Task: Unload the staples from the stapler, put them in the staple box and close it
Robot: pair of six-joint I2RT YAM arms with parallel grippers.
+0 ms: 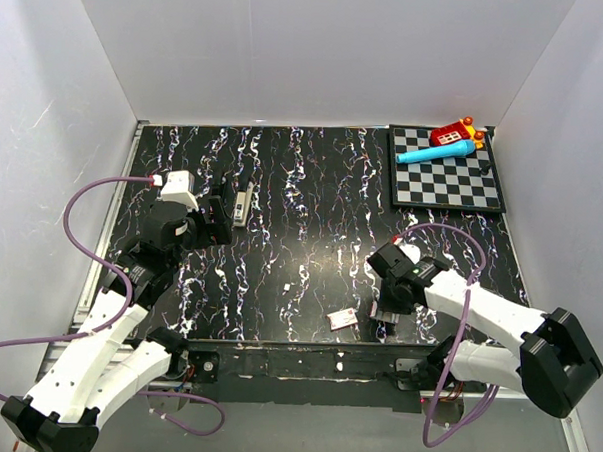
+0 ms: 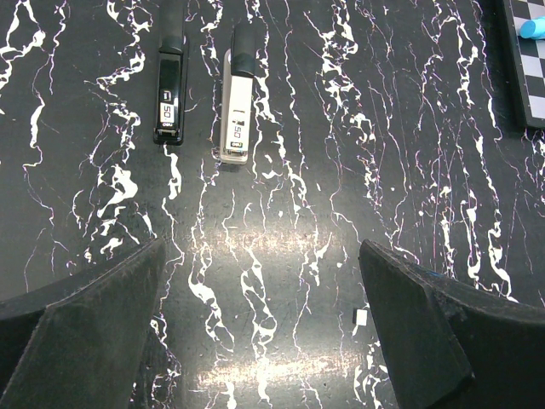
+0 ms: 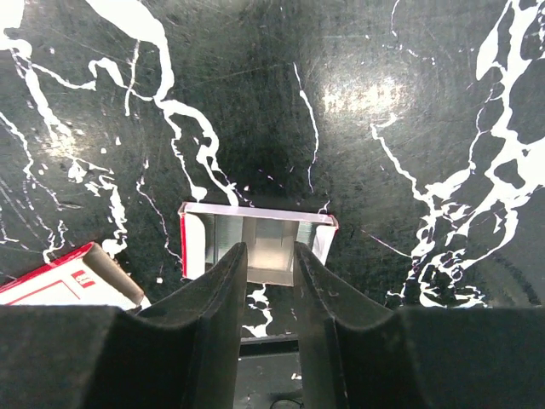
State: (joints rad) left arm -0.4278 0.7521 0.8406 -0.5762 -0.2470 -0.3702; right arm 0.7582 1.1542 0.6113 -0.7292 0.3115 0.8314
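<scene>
The grey-silver stapler point(image 2: 237, 111) lies flat on the black marbled table, beside a slim black stapler-like object point(image 2: 170, 94) to its left. In the top view the stapler point(image 1: 243, 203) is just beyond my left gripper point(image 1: 222, 220). My left gripper point(image 2: 262, 247) is open and empty, short of both objects. My right gripper point(image 3: 268, 249) is near the table's front edge, jaws slightly open over a small white tray with red ends point(image 3: 197, 243). In the top view the right gripper point(image 1: 383, 308) is low over the table.
A red and white box sleeve point(image 3: 68, 285) lies left of the tray, also in the top view point(image 1: 342, 320). A checkerboard point(image 1: 453, 188) at the back right holds a blue object point(image 1: 435, 150) and a red toy point(image 1: 451, 134). A small white scrap point(image 2: 360, 317) lies by the left gripper's right finger.
</scene>
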